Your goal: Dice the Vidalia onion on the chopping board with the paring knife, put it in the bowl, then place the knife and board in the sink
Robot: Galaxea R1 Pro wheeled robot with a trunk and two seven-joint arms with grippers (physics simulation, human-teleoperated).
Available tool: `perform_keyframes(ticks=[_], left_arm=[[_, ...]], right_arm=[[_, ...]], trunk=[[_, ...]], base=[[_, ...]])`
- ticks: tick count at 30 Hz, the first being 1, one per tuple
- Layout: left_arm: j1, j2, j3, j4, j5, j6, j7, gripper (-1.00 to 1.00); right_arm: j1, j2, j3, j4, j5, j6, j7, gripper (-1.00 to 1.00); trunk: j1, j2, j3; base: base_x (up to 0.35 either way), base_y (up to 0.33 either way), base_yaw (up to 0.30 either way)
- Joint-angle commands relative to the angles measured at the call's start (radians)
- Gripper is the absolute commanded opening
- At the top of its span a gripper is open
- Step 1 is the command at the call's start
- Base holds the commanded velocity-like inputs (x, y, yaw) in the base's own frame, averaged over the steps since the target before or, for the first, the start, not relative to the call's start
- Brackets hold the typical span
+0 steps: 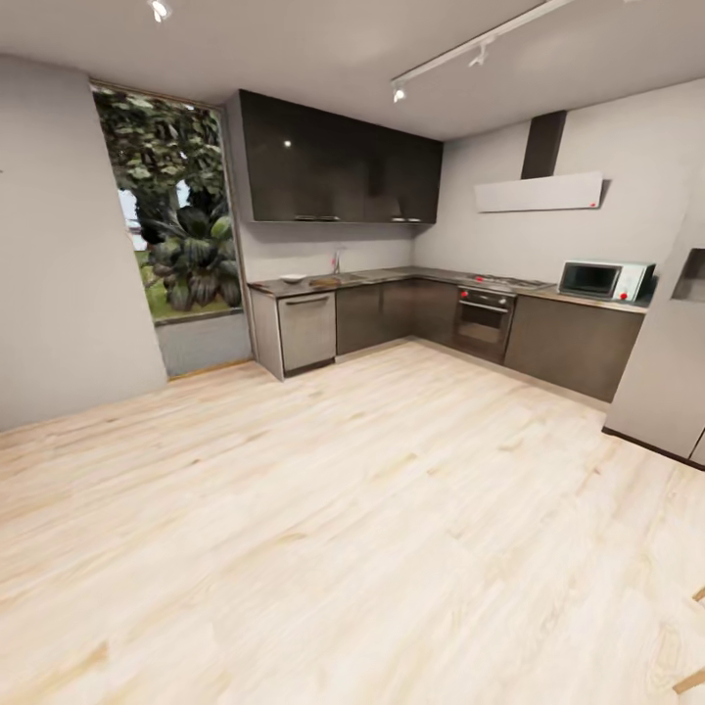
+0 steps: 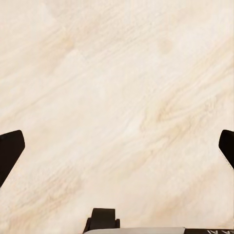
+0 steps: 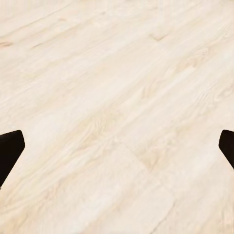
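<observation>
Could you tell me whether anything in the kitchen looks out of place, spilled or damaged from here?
Nothing stands out. The wooden floor looks clean, the countertop with its tap looks orderly, and the oven and microwave sit squarely. Items on the counter are too small to judge.

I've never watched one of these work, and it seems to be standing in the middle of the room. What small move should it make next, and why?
Probably roll forward toward the counter at the far wall. A wide stretch of wooden floor lies between the robot and the tap there. Both the left tool and the right tool are open over bare floor, holding nothing, so nothing is within reach yet.
</observation>
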Motion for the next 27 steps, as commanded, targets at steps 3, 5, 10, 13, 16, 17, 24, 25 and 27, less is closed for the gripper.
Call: perform_keyframes(ticks=[3,5,10,13,16,17,24,25,27], left_arm=[[0.000,0.000,0.001,0.000,0.002,-0.002,-0.001,1.00],[0.000,0.000,0.001,0.000,0.002,-0.002,-0.001,1.00],[-0.001,0.000,0.001,0.000,0.002,-0.002,-0.001,1.00],[0.000,0.000,0.001,0.000,0.002,-0.002,-0.001,1.00],[-0.001,0.000,0.001,-0.001,0.001,-0.003,-0.001,1.00],[0.000,0.001,0.001,-0.001,0.001,-0.003,-0.001,1.00],[0.000,0.000,0.001,0.000,0.001,-0.002,-0.001,1.00],[0.000,0.000,0.001,0.000,0.001,-0.002,-0.001,1.00],[0.000,0.000,0.001,0.004,0.001,-0.002,-0.001,1.00]], right_arm=[[-0.001,0.000,0.000,0.000,0.000,-0.002,-0.003,1.00],[-0.001,0.000,0.000,0.000,0.000,-0.003,-0.003,1.00],[-0.001,0.000,0.000,0.000,0.000,-0.003,-0.003,1.00],[-0.001,0.000,0.000,0.000,0.000,-0.003,-0.003,1.00],[-0.001,0.000,0.000,0.000,0.000,-0.003,-0.003,1.00],[-0.001,0.000,0.000,0.000,0.000,-0.003,-0.003,1.00],[-0.001,0.000,0.000,0.000,0.000,-0.003,-0.003,1.00],[-0.001,0.000,0.000,0.000,0.000,-0.003,-0.003,1.00],[-0.001,0.000,0.000,0.000,0.000,-0.003,-0.003,1.00]], trunk=[[0.001,0.000,-0.001],[0.001,0.000,-0.001],[0.001,0.000,-0.001],[0.001,0.000,-0.001],[0.001,0.000,-0.001],[0.001,0.000,-0.001],[0.001,0.000,-0.001],[0.001,0.000,-0.001],[0.001,0.000,-0.001]], base=[[0.345,0.000,0.000],[0.345,0.000,0.000],[0.345,0.000,0.000],[0.345,0.000,0.000],[0.345,0.000,0.000],[0.345,0.000,0.000],[0.345,0.000,0.000],[0.345,0.000,0.000],[0.345,0.000,0.000]])
